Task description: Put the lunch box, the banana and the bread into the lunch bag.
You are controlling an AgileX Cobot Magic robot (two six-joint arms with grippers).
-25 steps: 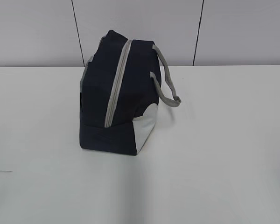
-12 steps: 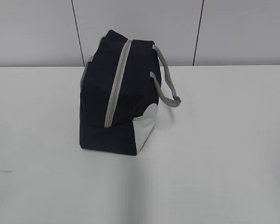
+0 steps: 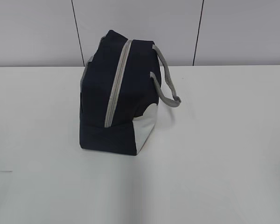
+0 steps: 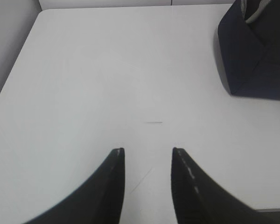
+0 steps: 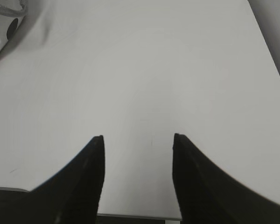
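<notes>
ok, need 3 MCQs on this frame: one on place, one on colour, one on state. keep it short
1. Where does the lunch bag stand in the exterior view?
A. left of the table's middle
B. at the far right edge
C. hanging from a pincer

2. What colour is the bag's zipper?
A. red
B. grey
C. yellow

3. How is the left pincer?
A. shut on the bag's handle
B. open with nothing between its fingers
C. shut on a banana

Answers:
1 A: the bag rests on the white table, a little left of centre.
2 B: a grey strip runs up the navy fabric.
3 B: the left wrist view shows bare table between the two fingers.
</notes>
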